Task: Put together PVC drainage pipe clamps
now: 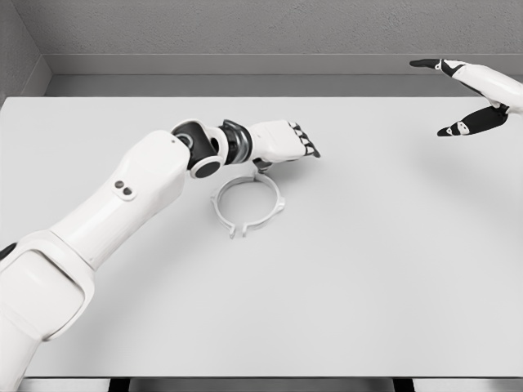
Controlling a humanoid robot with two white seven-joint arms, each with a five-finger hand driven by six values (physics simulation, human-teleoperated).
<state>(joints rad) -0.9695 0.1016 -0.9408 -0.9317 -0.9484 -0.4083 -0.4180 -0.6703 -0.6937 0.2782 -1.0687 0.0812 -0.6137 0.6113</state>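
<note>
A white ring-shaped pipe clamp (248,205) lies flat on the white table (368,269), a little left of the middle. It is a thin round hoop with an open middle, so the table shows through it. Small tabs stick out from its rim: one at the far side, one on the right, and two little ends at the near side, where the hoop has a small gap.

The left hand (283,140) comes in on a long white arm from the lower left. It is just behind the far edge of the clamp, right by the far tab. Its dark-tipped fingers (308,144) curl down at its right end, close together, and they hold nothing that can be seen.

The right hand (474,98) is at the top right corner, well apart from the clamp. Its fingers are spread wide and hold nothing.
</note>
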